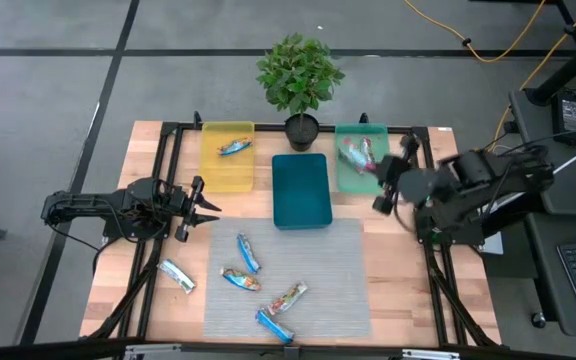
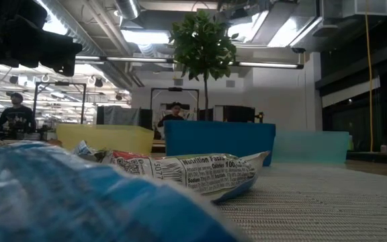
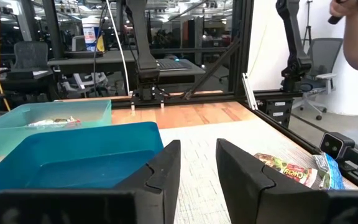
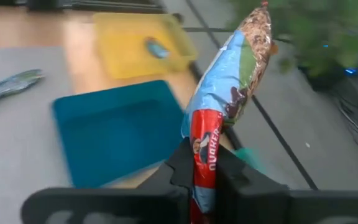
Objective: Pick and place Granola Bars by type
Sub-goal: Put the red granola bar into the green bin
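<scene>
From above, we're seeing the right gripper (image 1: 393,180) hovering at the teal tray (image 1: 361,160), where one red bar (image 1: 354,153) is lying. Five more bars are scattered on and beside the grey mat (image 1: 338,270). The left gripper (image 1: 200,207) is waiting beside the blue tray (image 1: 300,190), jaws apart. Wrist-side, we're watching the right fingers clamping a red-and-blue bar (image 4: 225,93), its long axis pointing straight out from them.
</scene>
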`<state>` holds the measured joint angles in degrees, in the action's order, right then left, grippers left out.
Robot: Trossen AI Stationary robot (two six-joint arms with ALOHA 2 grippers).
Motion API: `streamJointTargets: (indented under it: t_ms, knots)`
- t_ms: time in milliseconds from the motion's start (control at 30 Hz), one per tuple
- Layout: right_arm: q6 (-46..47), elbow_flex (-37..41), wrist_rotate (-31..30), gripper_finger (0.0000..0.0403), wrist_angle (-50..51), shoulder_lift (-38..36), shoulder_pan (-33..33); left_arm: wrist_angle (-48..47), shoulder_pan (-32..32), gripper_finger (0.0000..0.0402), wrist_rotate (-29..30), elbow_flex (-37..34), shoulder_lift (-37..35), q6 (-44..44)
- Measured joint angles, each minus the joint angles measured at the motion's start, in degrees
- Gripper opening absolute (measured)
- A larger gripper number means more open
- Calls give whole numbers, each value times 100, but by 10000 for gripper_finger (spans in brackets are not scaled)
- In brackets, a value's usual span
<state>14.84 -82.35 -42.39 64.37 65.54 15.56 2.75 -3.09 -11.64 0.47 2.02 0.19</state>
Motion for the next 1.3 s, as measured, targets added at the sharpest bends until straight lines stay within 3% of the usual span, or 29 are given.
streamJointTargets:
  t_ms: [300, 533, 700, 900, 1100, 1300]
  knots:
    - [-141, -2, 57, 26, -76, -788, -1577, 0, -2, 96, 0, 0, 1, 0]
    - [-163, -2, 313, 42, 2, -629, -2039, 1, -2, 95, 0, 0, 2, 0]
    - [-226, 96, 382, 36, 2, -307, -2723, 0, -2, 93, 0, 0, 1, 0]
    - [-611, 810, 931, 23, -637, 40, -3617, 0, -1, 97, 0, 0, 2, 0]
    - [-1027, 1758, 1803, 43, -1728, 407, -4340, 1, -2, 94, 1, 0, 2, 0]
    - [-1265, 2615, 2039, 24, -2700, 717, -4838, 1, 0, 95, 0, 0, 2, 0]
